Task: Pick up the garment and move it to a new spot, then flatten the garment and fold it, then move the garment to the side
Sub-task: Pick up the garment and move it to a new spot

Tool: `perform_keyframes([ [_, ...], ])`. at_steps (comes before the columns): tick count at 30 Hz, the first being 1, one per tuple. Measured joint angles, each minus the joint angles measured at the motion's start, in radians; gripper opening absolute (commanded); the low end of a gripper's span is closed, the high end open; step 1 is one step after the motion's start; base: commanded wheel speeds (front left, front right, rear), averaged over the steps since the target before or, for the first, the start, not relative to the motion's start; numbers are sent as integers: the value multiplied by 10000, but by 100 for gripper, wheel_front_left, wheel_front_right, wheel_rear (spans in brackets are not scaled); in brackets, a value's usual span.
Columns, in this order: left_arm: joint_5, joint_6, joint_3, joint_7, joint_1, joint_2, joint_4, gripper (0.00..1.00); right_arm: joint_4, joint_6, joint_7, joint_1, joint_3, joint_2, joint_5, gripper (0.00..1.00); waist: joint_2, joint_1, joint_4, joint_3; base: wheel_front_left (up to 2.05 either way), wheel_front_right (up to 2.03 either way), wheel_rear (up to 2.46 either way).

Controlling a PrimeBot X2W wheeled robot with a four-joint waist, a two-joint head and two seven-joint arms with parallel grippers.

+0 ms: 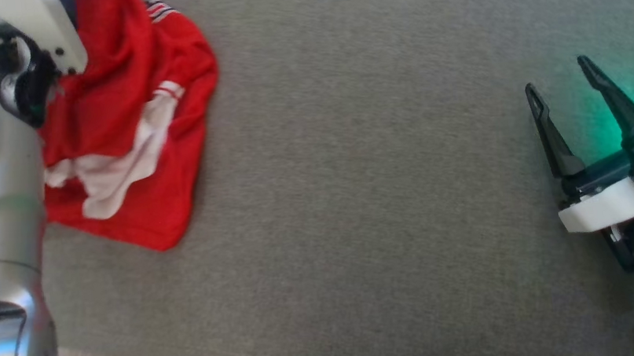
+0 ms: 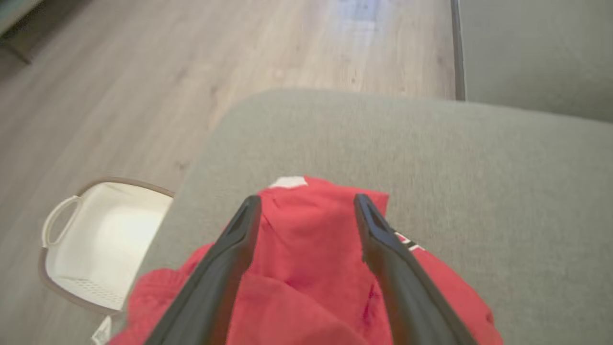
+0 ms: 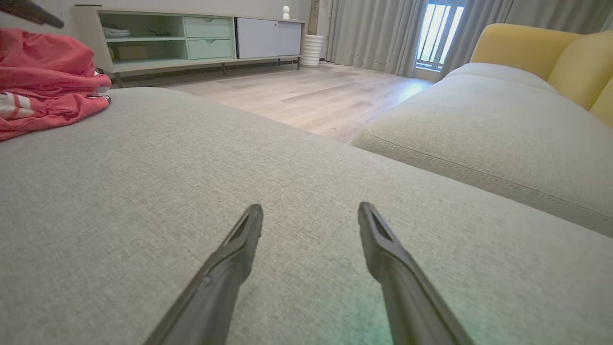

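Grasping comes first, we judge: the garment lies crumpled at about 10 o'clock in the head view, on the grey cushion and close to its edge, so the pick-up is not yet done. Our left fingers stand spread apart and grip nothing. In the left wrist view they sit one on each side of a raised red fold, though we cannot tell whether they touch the cloth. Our right fingers are likewise spread and empty, at about 3 o'clock in the head view, over bare cushion well apart from the garment.

To do this well, we would lower the left fingers until that fold sits deep between them, then close on a thick ridge of cloth, not a single layer that could slip free. We would lift straight up until the trailing hem clears the cushion, then carry it toward 3 o'clock, where the open cushion gives room for flattening. A white basket stands on the floor at 8 o'clock in the left wrist view, just beyond the cushion's edge, so we would keep loose cloth from sliding off that side.
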Motion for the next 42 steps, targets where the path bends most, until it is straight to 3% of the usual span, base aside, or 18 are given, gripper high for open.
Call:
perform_keyframes([
  [6, -619, 0, -570, 742, 34, 809, 746, 100, -295, 0, -10, -184, -73, 13, -73, 100, 0, 0, -455, 446, 0, 0, 0],
  [7, -621, 2, -604, 550, 36, 907, 746, 38, -345, 0, -40, -201, -88, 15, -92, 100, 0, 0, -505, 509, 0, 0, 0],
  [8, -660, 2, -637, 341, 33, 963, 744, 0, -380, 0, -50, -211, -115, 21, -92, 100, 0, 0, -547, 564, 0, 0, 0],
  [15, -752, 0, -1296, -1271, -67, 1112, 476, 0, -77, 0, -48, -264, -305, 151, -102, 100, 0, 1, -534, 250, 0, 0, 0],
  [25, -1210, 0, -3193, -1883, -1085, 1676, -1055, 0, 502, 0, -29, 179, 201, 1336, 19, 100, 0, -2, -982, -1798, 0, 0, 0],
  [31, -1622, 2, -3777, -2046, -1145, 2130, -1680, 0, 474, 0, -29, 765, 297, 1687, 77, 100, 1, -4, -1752, -2683, 0, 0, 0],
  [42, -2451, 0, -4585, -2084, -1397, 2192, -2339, 0, 205, 0, -17, 1501, -2, 1948, 75, 100, 1, -2, -4231, -3956, 0, 0, 0],
])
